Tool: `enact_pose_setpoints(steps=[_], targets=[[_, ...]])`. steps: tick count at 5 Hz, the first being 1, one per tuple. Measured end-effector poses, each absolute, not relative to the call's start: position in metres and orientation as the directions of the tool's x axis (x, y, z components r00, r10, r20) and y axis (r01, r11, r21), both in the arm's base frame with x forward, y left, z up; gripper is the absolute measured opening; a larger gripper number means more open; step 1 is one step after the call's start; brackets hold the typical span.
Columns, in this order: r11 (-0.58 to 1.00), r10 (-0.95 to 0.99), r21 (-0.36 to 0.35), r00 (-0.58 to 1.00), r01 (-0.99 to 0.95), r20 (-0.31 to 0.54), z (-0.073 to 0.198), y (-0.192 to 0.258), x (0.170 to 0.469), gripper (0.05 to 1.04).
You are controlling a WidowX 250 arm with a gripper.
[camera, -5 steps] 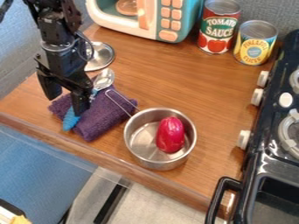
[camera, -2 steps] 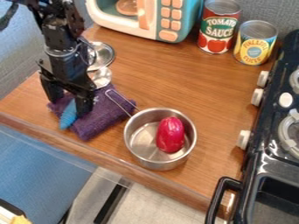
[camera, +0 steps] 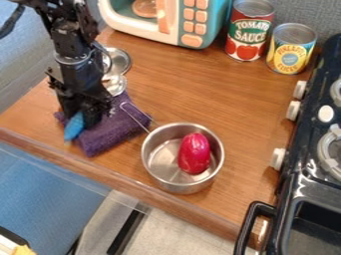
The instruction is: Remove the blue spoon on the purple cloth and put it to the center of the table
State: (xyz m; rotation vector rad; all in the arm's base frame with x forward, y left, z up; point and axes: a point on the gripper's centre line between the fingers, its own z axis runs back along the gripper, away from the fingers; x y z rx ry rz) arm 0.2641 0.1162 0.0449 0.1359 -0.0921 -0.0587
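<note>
The black gripper (camera: 81,117) is at the left of the table, low over the purple cloth, its fingers shut on the handle of the blue spoon (camera: 74,127). The handle's blue end sticks out below the fingers, toward the table's front edge. Behind the gripper, the spoon's silver bowl (camera: 116,85) shows, while the middle of the spoon is hidden. The folded purple cloth (camera: 114,130) lies under the gripper and handle; whether the spoon still touches it, I cannot tell.
A metal pot (camera: 153,164) holding a red object (camera: 194,153) stands right of the cloth, its wire handle reaching over it. Behind the gripper lies a metal lid (camera: 120,61). A toy microwave (camera: 174,25) and two cans (camera: 290,49) stand at the back, a stove (camera: 313,174) at right.
The gripper's fingers have come together on the spoon handle. The handle's blue end has shifted slightly left and up, and the cloth's lower edge has moved a little.
</note>
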Motion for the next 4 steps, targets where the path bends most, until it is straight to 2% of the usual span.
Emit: enact_pose_setpoints(steps=[1, 2, 3, 4], targets=[[0.991, -0.067, 0.126, 0.994, 0.055, 0.089, 0.046, 0.117, 0.265, 0.406], [0.990, -0.073, 0.127, 0.991, 0.059, 0.114, 0.066, 0.108, 0.274, 0.406], [0.988, -0.116, 0.118, 0.977, 0.095, 0.180, 0.101, 0.079, 0.300, 0.406], [0.986, -0.139, 0.124, 0.965, 0.113, 0.224, 0.124, 0.043, 0.333, 0.406]])
